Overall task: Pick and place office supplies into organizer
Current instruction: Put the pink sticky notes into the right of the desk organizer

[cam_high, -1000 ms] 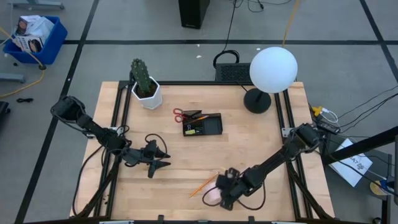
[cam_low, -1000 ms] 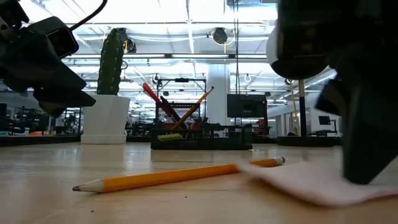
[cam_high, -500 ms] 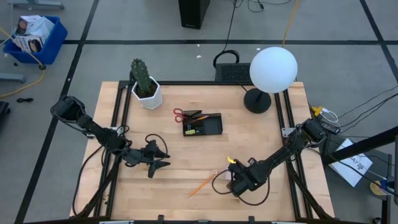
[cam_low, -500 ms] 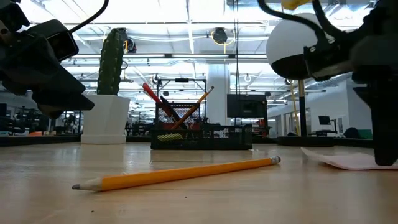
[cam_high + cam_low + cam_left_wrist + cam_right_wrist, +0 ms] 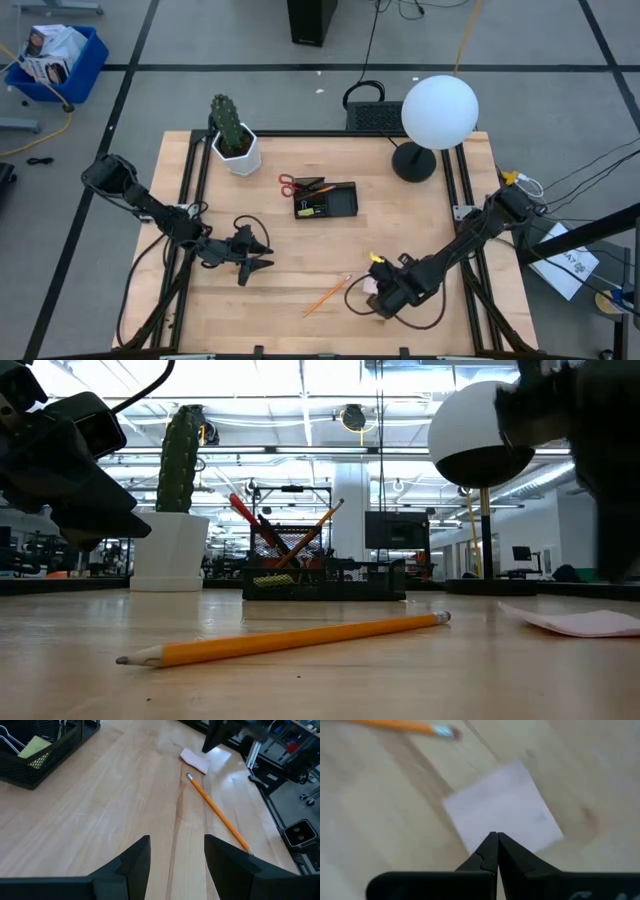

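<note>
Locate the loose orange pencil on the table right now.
In the high view, the orange pencil lies near the table's front edge, its eraser end beside the pink sticky-note pad, well forward of the organizer.

Pencil: orange, lying across the near tabletop.
Sticky-note pad: pink, flat, far right.
Organizer: black, behind, beside cactus pot.

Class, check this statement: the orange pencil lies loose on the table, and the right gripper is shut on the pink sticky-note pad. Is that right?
Not quite. The right gripper is shut, but empty: the right wrist view shows the pink sticky-note pad lying flat on the table beyond its closed fingertips. The orange pencil does lie loose.
</note>
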`<state>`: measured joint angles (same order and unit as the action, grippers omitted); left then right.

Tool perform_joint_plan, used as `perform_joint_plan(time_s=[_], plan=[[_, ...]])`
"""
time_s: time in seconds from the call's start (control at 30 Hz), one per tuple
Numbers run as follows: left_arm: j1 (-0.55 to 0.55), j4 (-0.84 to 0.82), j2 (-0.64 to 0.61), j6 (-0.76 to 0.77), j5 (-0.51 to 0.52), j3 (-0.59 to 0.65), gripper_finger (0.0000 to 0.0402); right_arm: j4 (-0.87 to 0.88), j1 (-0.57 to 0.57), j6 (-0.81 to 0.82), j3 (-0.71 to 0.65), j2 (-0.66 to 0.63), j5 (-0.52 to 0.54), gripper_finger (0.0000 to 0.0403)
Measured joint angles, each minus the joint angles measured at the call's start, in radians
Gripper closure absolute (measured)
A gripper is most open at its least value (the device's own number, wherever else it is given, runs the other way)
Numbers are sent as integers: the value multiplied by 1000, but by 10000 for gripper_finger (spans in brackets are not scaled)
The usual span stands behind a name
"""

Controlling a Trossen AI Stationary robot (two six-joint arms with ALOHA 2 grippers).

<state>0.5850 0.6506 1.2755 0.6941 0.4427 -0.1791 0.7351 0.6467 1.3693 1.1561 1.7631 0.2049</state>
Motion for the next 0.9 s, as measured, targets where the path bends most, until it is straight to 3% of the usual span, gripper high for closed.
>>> perform_joint_plan(time_s=[0.17, 0.37, 0.53, 0.73, 0.9], plan=[[-2, 1, 0, -3, 12, 0, 213, -72, -23, -203, 0, -88, 78, 378], [-4, 3, 0, -7, 36, 0, 213, -136, -105, -529, 1, -116, 100, 310], [-4, 4, 0, -7, 34, 0, 213, -132, -251, -661, -9, -117, -149, 258], [-4, 4, 0, -11, 27, 0, 213, -159, -362, -802, -58, -117, -391, 246], [-4, 4, 0, -11, 3, 0, 213, -165, -422, -860, -100, -117, -477, 246]])
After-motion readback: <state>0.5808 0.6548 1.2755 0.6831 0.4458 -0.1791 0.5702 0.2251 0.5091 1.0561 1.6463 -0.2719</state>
